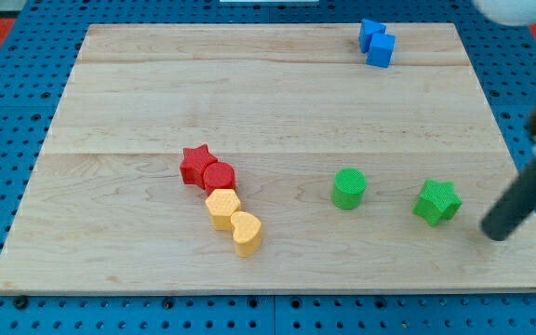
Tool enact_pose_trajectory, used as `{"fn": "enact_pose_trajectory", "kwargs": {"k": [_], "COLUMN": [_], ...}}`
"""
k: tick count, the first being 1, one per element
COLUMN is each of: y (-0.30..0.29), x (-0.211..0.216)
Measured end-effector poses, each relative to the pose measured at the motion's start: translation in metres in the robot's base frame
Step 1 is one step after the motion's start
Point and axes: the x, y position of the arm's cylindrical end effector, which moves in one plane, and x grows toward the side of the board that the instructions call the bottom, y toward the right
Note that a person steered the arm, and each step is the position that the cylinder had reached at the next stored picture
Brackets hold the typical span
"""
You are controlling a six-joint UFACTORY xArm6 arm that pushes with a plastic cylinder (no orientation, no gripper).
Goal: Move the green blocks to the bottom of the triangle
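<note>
A green cylinder (349, 189) stands right of the board's middle. A green star (437, 202) lies further to the view's right, apart from it. Two blue blocks touch at the view's top right: the upper blue block (370, 32) has a shape I cannot make out clearly, and the lower blue block (381, 50) looks like a cube. My tip (496, 233) rests on the board just right of the green star, with a small gap between them. The rod slants up to the view's right edge.
A red star (194, 163) and a red cylinder (219, 176) touch left of centre. A yellow hexagon (222, 207) and a yellow heart (247, 233) continue the chain below them. The wooden board (268, 102) lies on a blue pegboard.
</note>
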Motion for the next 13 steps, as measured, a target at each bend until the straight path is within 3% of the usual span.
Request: {"fn": "enact_pose_trajectory", "kwargs": {"k": [1,3,5,6,7,10,11,12,13], "y": [-0.052,-0.038,-0.045,-0.042,-0.061,-0.071,-0.054,-0.036,-0.054], "x": [-0.023,-0.114,-0.177,-0.151,-0.164,-0.272,-0.189,-0.065,-0.007]}}
